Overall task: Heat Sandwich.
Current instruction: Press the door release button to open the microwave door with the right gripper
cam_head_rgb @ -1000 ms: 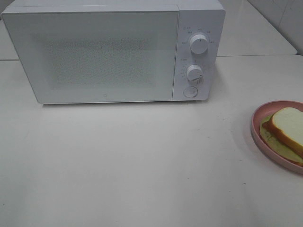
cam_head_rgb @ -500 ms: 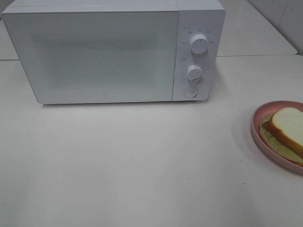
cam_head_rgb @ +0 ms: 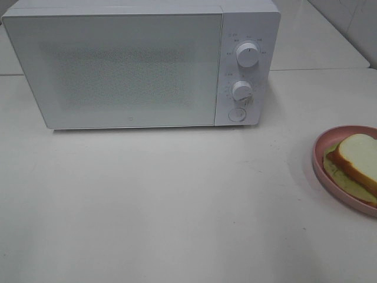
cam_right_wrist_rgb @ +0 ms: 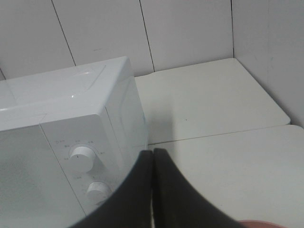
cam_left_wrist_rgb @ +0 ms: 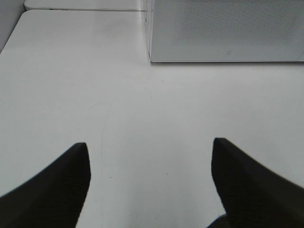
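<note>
The sandwich (cam_head_rgb: 357, 157), white bread over pale green lettuce with a red layer, lies on a round pink plate (cam_head_rgb: 318, 162) at the table's right edge. The white microwave (cam_head_rgb: 129, 71) stands at the back with its door closed. Neither gripper shows in the high view. In the left wrist view my left gripper (cam_left_wrist_rgb: 149, 183) is open, its dark fingers (cam_left_wrist_rgb: 52, 190) wide apart over bare table near the microwave's lower front corner (cam_left_wrist_rgb: 156, 54). My right gripper (cam_right_wrist_rgb: 152, 190) is shut with nothing between its fingers, held high beside the microwave's control panel (cam_right_wrist_rgb: 80, 159).
Two white knobs (cam_head_rgb: 247, 54) (cam_head_rgb: 242, 90) and a round button (cam_head_rgb: 237, 114) sit on the microwave's right panel. A sliver of the pink plate (cam_right_wrist_rgb: 259, 223) shows in the right wrist view. A tiled wall (cam_right_wrist_rgb: 142, 33) rises behind the table.
</note>
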{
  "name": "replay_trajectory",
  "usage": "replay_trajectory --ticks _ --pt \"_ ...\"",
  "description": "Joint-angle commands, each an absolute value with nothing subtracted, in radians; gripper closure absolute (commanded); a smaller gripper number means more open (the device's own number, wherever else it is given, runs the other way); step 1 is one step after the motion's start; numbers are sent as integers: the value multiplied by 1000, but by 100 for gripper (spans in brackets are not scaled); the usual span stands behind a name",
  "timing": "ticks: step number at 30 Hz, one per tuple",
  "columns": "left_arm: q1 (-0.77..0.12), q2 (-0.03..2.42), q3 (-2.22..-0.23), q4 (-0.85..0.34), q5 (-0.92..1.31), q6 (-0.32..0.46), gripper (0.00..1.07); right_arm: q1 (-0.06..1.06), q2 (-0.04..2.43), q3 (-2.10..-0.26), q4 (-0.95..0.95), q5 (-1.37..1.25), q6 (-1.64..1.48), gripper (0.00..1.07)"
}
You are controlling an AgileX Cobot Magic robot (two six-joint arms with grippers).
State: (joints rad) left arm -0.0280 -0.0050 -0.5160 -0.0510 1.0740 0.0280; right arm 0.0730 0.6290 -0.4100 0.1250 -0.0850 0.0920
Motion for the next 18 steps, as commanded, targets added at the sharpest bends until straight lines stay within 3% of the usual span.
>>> replay_trajectory --ticks 1,18 --pt "-24 -28 -514 -52 1070 26 38 74 700 -409 124 -171 195 107" --pt "-24 -28 -514 -52 1070 26 38 75 936 -409 62 -352 466 107"
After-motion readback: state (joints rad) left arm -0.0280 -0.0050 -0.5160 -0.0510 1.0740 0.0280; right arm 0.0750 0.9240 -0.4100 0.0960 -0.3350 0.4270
